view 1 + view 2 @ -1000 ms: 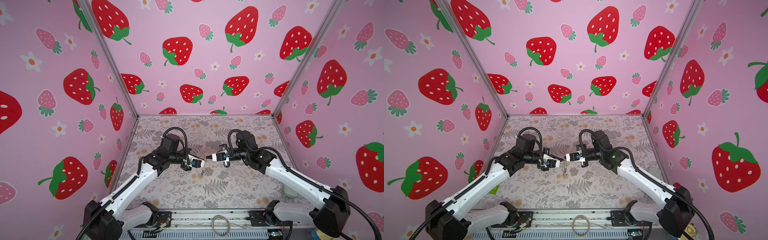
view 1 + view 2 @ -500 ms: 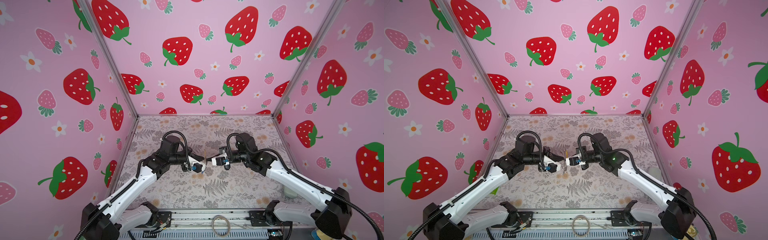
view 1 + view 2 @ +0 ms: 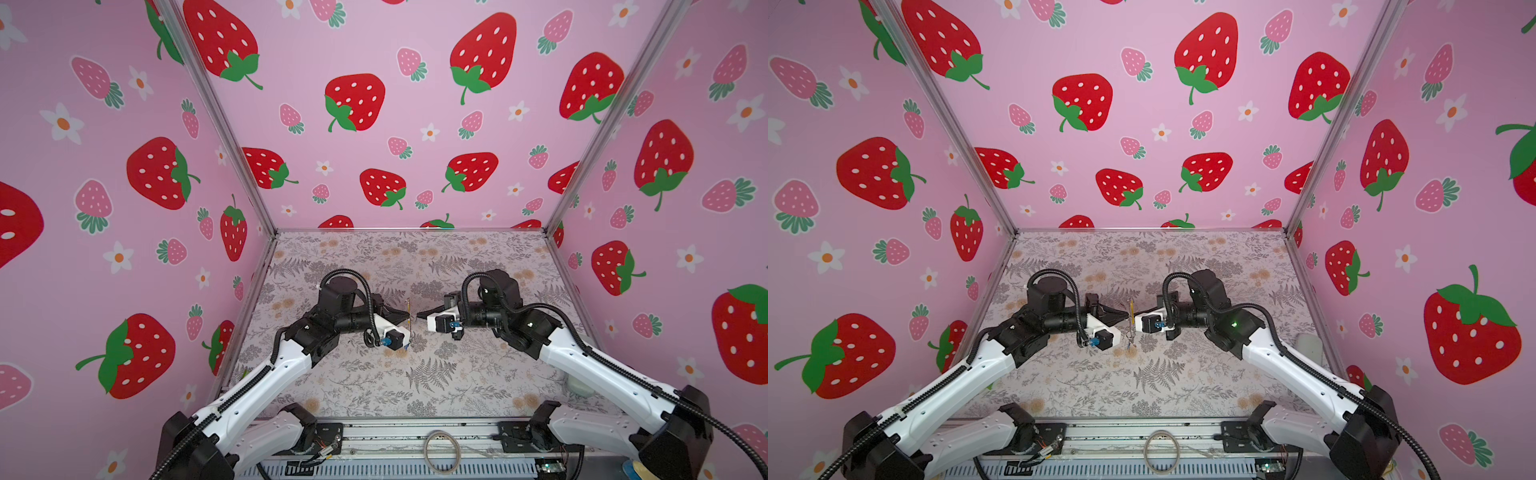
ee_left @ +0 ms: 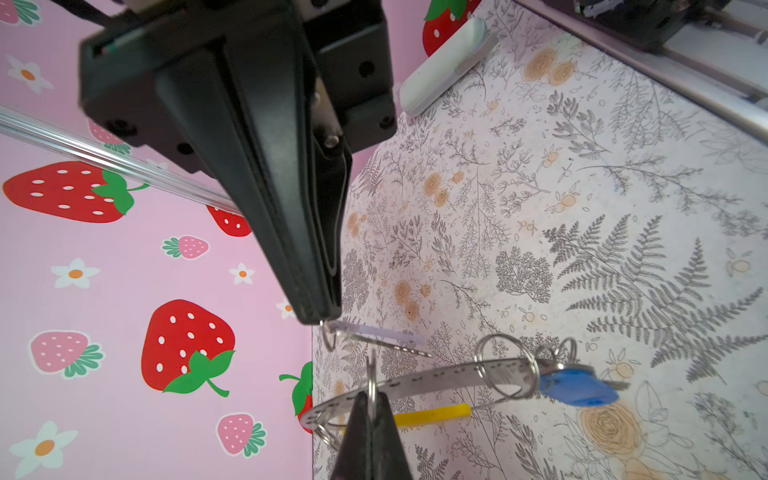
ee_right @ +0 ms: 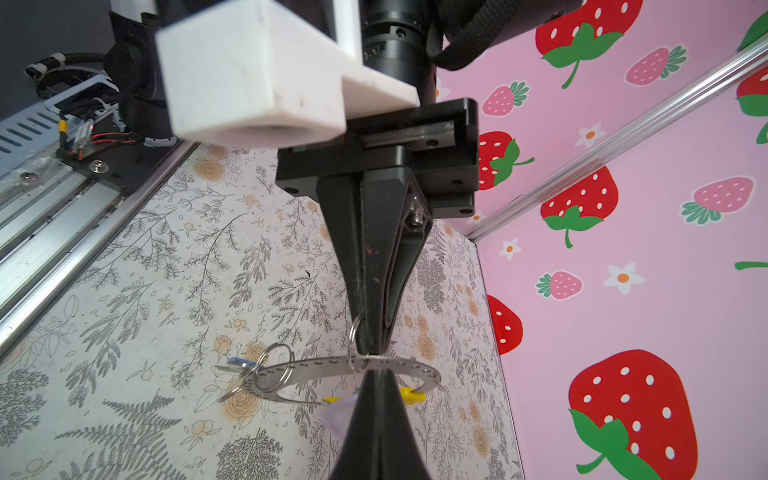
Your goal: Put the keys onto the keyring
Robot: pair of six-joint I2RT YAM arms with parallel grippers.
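Observation:
Both grippers meet tip to tip above mid-table in both top views, with the keyring (image 3: pixel 409 316) hanging edge-on between them. My left gripper (image 4: pixel 371 395) is shut on a small metal loop threaded on the keyring (image 4: pixel 440 376), a grey perforated band with a yellow section (image 4: pixel 432 415). The blue-tagged key (image 4: pixel 577 388) hangs from loops on the band. My right gripper (image 5: pixel 376 374) is shut on the lilac-tagged key (image 4: pixel 374 332), whose small ring (image 4: pixel 328 338) sits just beside the band. The lilac tag (image 5: pixel 338 415) shows beside the right fingers.
A plain pale hoop (image 3: pixel 441 451) lies on the front rail between the arm bases. A white object (image 3: pixel 1308 347) sits at the right edge of the floral mat (image 3: pixel 415 386). Pink strawberry walls close in three sides.
Both grippers stay shut and tip to tip. Both wrists have kept about the same height, and the left wrist has turned a little toward the right.

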